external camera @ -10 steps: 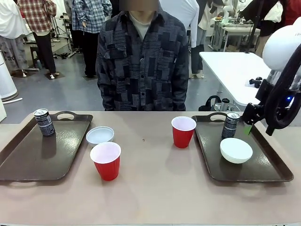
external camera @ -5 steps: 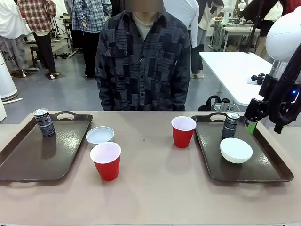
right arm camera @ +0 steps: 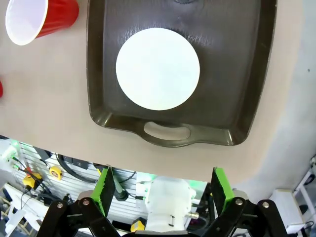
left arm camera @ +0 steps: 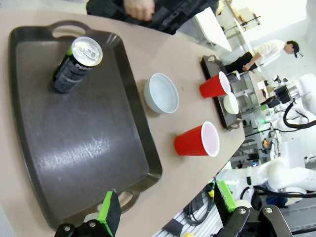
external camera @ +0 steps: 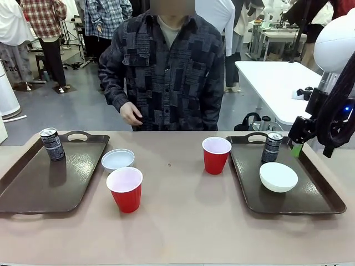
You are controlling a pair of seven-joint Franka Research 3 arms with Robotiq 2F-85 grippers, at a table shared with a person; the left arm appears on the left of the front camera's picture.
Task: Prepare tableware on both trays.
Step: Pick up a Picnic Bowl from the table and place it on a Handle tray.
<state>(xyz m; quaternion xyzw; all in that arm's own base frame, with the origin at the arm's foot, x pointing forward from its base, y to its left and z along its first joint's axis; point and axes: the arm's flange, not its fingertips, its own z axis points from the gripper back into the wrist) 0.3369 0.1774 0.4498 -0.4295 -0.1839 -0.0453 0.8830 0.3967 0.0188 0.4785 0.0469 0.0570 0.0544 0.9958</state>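
1. The table (external camera: 183, 227) has a flat, matte beige top.
2. The left tray (external camera: 50, 188) is a dark brown plastic rectangle with a raised rim, rounded corners and cut-out handles. Its floor is glossy, with a faint grain.
3. The left can (external camera: 52, 144) stands upright near the middle of that tray's far end. It is a slim dark cylinder with pale print and a silver top.
4. The left bowl (external camera: 117, 159), small, round, smooth and white, sits on the table just beside the left tray's right rim.
5. The left cup (external camera: 125, 191) is tapered red plastic with a white inside. It stands upright on the table, nearer the robot than that bowl.
6. The right cup (external camera: 216, 156), of the same kind, stands on the table just beside the right tray (external camera: 316, 202), which matches the left one.
7. In the right tray the right can (external camera: 272, 147) stands upright at the far end, with the right bowl (external camera: 278, 177) close in front of it.
8. The left gripper (left arm camera: 168, 205) hovers clear of the left tray, its green pads wide apart with nothing between them.
9. The right gripper (right arm camera: 163, 190) hangs above the right tray, jaws spread and empty.
10. The person, in a dark patchwork shirt, stands at the far side with one hand (external camera: 131, 113) at the waist.
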